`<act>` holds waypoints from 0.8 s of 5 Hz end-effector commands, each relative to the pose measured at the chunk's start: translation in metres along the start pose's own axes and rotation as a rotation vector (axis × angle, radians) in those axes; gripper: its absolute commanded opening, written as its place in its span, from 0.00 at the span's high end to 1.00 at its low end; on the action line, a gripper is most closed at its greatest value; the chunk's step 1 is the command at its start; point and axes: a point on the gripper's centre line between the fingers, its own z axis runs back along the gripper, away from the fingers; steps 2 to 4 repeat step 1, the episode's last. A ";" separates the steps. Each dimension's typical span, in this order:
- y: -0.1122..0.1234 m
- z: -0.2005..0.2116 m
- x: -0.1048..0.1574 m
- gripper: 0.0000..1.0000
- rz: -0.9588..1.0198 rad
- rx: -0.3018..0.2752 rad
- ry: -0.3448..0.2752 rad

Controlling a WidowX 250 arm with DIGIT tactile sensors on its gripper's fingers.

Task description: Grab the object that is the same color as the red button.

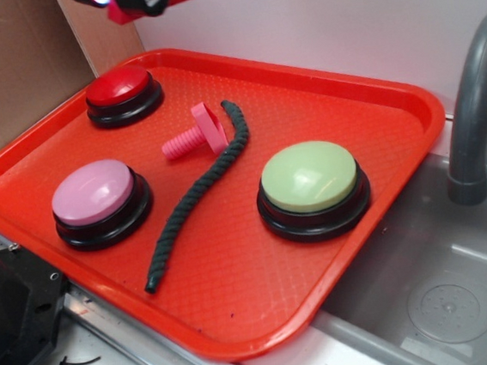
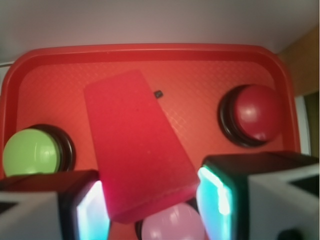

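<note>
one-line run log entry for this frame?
phase: lifted | gripper: shut on red wedge block, high above red tray | red button: on tray, untouched | pink screw, dark rope: on tray

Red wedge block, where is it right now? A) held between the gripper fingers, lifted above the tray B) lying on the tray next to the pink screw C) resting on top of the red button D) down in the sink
A: the wrist view shows the red wedge block between the gripper fingers, and the exterior view shows it raised above the tray.
</note>
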 end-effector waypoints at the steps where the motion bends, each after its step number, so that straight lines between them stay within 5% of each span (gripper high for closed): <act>1: 0.014 0.022 -0.009 1.00 0.053 0.010 -0.079; 4: 0.014 0.022 -0.009 1.00 0.053 0.010 -0.079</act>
